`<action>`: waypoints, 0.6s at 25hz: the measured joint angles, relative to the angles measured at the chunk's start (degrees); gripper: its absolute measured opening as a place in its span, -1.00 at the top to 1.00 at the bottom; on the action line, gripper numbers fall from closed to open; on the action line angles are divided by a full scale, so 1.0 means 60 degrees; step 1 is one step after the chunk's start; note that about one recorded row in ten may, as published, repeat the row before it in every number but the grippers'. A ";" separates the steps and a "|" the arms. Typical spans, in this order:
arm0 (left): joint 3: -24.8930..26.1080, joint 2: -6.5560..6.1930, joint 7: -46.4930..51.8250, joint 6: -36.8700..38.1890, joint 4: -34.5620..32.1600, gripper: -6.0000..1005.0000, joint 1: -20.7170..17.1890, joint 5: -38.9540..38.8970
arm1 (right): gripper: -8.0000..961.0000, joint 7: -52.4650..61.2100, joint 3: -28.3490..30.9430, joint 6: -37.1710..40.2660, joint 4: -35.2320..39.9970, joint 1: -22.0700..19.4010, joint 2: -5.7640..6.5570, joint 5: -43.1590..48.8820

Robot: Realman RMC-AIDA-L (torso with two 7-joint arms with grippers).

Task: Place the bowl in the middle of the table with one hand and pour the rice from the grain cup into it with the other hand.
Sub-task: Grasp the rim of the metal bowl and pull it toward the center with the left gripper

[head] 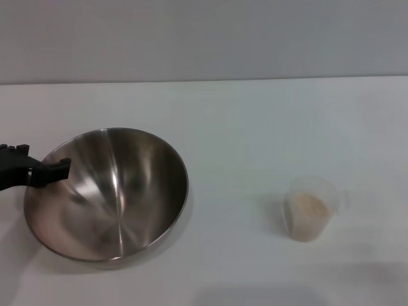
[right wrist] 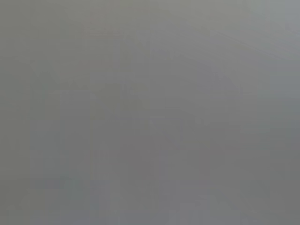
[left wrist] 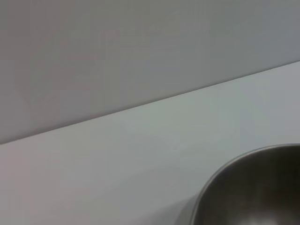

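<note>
The bowl (head: 115,197), a large shiny steel one with nothing in it, sits on the left part of the white table (head: 255,121). My left gripper (head: 54,171) comes in from the left edge and its black fingers are open over the bowl's left rim, one finger lying over the inside. The bowl's rim also shows in the left wrist view (left wrist: 253,187). The grain cup (head: 310,207), small and clear, stands upright to the right, well apart from the bowl. The rice (head: 308,213) fills its lower part. My right gripper is out of view; the right wrist view shows only plain grey.
The white table runs back to a grey wall (head: 204,38). A stretch of bare tabletop lies between the bowl and the cup.
</note>
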State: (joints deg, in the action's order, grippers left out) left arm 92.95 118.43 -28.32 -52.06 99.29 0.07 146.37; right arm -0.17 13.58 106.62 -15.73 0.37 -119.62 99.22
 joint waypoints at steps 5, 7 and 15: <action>0.0008 -0.0010 0.0001 0.0085 -0.0104 -0.61 0.0017 0.0053 | -0.74 0.0000 -0.0023 -0.0060 0.0000 0.0012 -0.0010 0.0000; 0.0014 -0.0017 0.0001 0.0081 -0.0260 -0.60 0.0083 0.0068 | -0.74 0.0000 -0.0023 -0.0066 0.0000 0.0012 -0.0011 0.0000; 0.0049 -0.0005 0.0003 0.0085 -0.0973 -0.60 0.0332 0.0171 | -0.74 0.0000 -0.0051 -0.0170 0.0000 0.0023 -0.0015 0.0000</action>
State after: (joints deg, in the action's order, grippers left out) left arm 93.25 118.40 -28.31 -51.55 93.45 2.06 147.40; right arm -0.17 13.28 105.60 -15.73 0.51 -119.71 99.22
